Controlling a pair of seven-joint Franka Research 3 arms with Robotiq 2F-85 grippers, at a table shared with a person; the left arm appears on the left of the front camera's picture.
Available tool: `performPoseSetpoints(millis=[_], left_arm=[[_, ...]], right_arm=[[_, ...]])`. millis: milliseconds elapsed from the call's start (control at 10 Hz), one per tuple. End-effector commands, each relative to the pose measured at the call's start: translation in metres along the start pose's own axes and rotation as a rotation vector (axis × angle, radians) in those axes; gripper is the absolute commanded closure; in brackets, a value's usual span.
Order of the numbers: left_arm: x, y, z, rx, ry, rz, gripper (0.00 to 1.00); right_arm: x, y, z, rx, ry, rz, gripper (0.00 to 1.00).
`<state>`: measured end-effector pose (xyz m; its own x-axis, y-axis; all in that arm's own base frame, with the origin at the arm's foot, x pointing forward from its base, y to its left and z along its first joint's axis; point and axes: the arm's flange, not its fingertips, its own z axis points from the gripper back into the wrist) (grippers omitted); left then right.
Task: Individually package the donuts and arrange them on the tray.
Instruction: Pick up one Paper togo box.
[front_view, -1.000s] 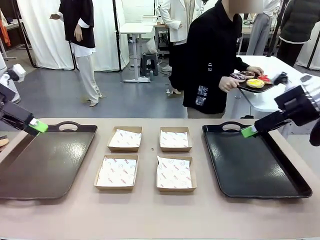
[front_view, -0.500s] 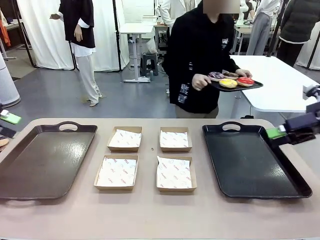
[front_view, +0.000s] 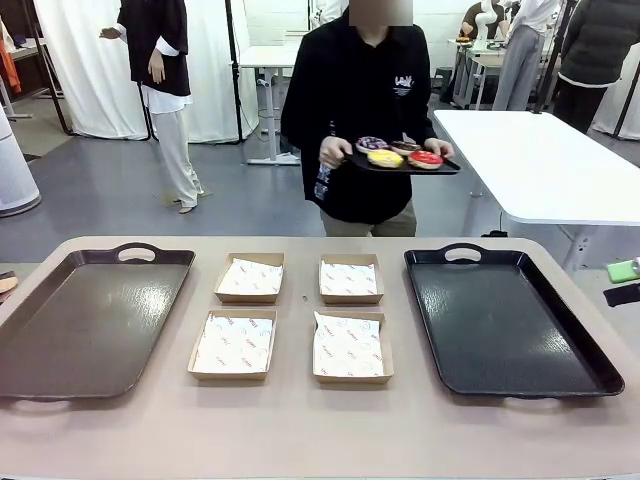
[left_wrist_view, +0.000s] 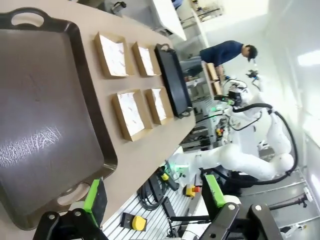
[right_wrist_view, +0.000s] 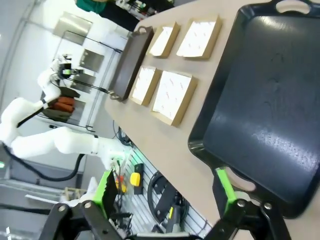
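A person stands at the far side of the table, holding a small dark plate (front_view: 445, 168) with both hands. On it lie the donuts: a yellow one (front_view: 385, 158), a red one (front_view: 425, 158), a sprinkled one (front_view: 372, 144) and a dark chocolate one (front_view: 405, 147). A brown tray (front_view: 90, 330) lies on the left of the table and a black tray (front_view: 500, 330) on the right. My left gripper (left_wrist_view: 152, 195) hangs open off the table's left end, nothing between its fingers. My right gripper (right_wrist_view: 165, 195) is open beyond the black tray (right_wrist_view: 270, 100); one green pad (front_view: 622, 270) shows at the right edge.
Four shallow paper-lined cardboard boxes (front_view: 290, 315) sit in a two-by-two block between the trays. They also appear in the wrist views beside the brown tray (left_wrist_view: 45, 115). A white table (front_view: 540, 160) stands behind the person at the right.
Both arms have pulled back outward, off the trays to the table's ends. The person has turned from the white table and carried the donuts to the middle of the far side.
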<state>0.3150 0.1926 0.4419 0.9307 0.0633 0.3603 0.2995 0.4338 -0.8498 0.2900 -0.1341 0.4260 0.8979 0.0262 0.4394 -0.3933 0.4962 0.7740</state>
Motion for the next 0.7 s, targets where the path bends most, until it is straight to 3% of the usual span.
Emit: performPoseSetpoints(millis=[0,400,600], left_arm=[[0.008,0.018,0.001,-0.101,0.015,-0.017,0.0],[0.005,0.01,-0.015,-0.109,0.072,-0.04,0.0],[0.004,0.014,-0.023,-0.107,0.083,-0.015,0.0]], right_arm=[[-0.002,-0.011,0.007,0.068,-0.024,0.026,0.0],[-0.008,-0.021,0.012,0.112,-0.04,0.042,0.0],[-0.013,-0.018,0.009,0.075,-0.015,0.01,0.0]])
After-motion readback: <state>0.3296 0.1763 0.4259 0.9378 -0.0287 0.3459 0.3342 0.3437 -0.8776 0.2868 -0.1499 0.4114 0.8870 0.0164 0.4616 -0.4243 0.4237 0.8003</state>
